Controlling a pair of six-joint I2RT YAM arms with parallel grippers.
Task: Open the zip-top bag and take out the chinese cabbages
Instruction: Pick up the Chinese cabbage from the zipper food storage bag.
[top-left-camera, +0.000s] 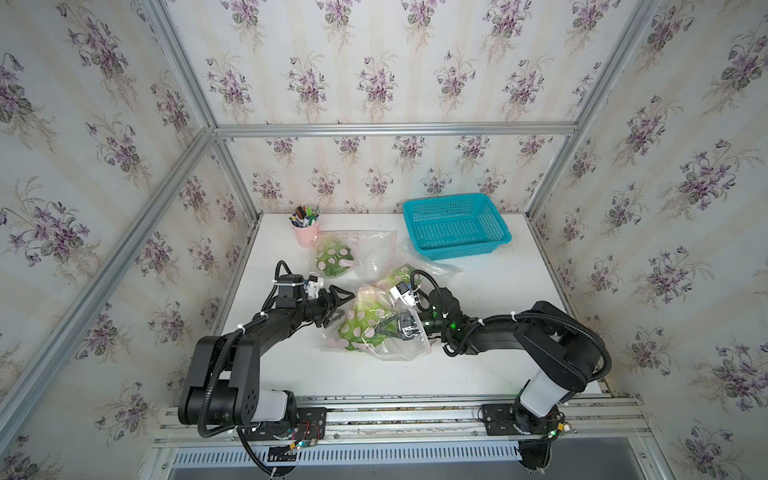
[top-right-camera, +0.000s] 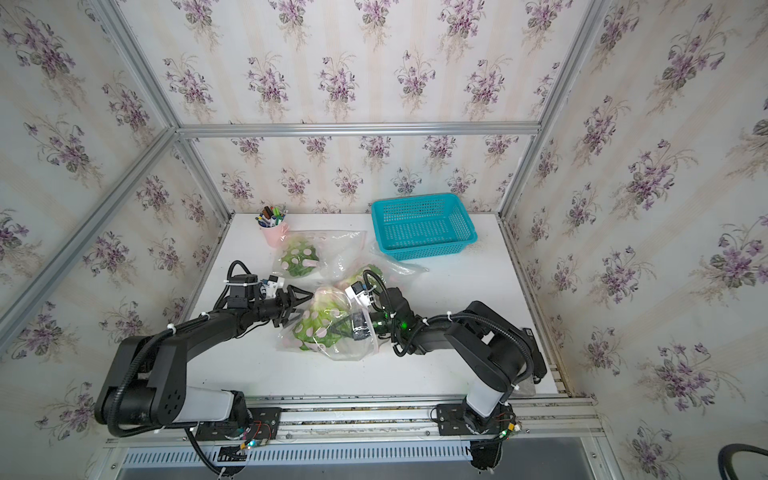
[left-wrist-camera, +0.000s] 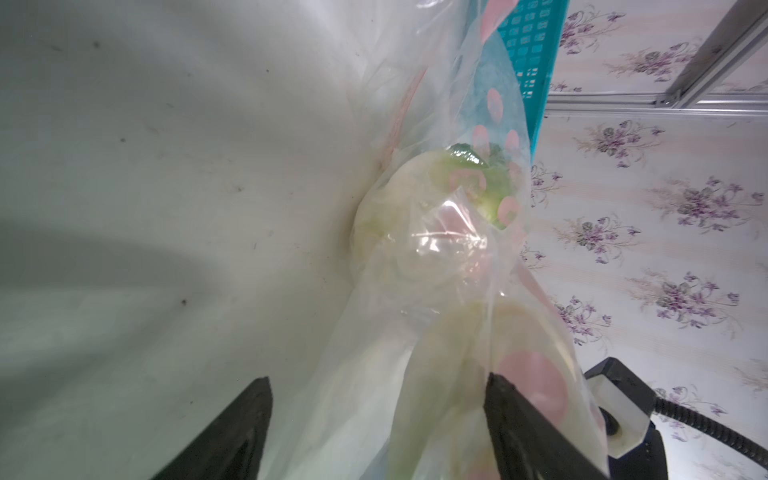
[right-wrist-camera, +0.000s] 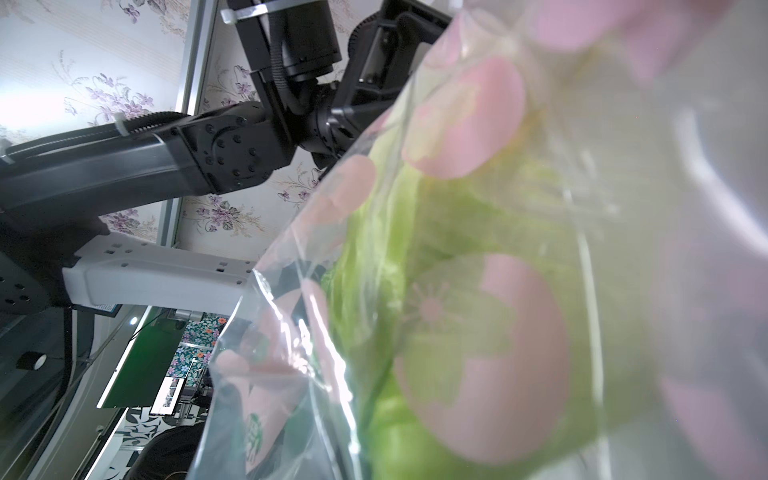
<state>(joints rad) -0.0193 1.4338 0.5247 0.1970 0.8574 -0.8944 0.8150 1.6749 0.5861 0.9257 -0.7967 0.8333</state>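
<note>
A clear zip-top bag (top-left-camera: 401, 349) with pink dots lies mid-table, in both top views. A green chinese cabbage (top-left-camera: 360, 329) shows inside it. My right gripper (top-left-camera: 385, 328) reaches into the bag from the right; its fingers show dimly through the film beside the cabbage, and the wrist view shows bag and green leaves (right-wrist-camera: 415, 232). My left gripper (top-left-camera: 344, 308) stands open at the bag's left end, its fingers (left-wrist-camera: 249, 419) wide around film and a whitish cabbage base (left-wrist-camera: 399, 216). Two more cabbages (top-left-camera: 334, 259) (top-left-camera: 399, 274) lie behind in plastic.
A teal perforated basket (top-left-camera: 465, 249) stands at the back right of the white table (top-left-camera: 498, 299). A pink cup of pens (top-left-camera: 306, 236) is at the back left, next to a second dotted bag (top-left-camera: 370, 249). Metal frame posts and flowered walls close in the table.
</note>
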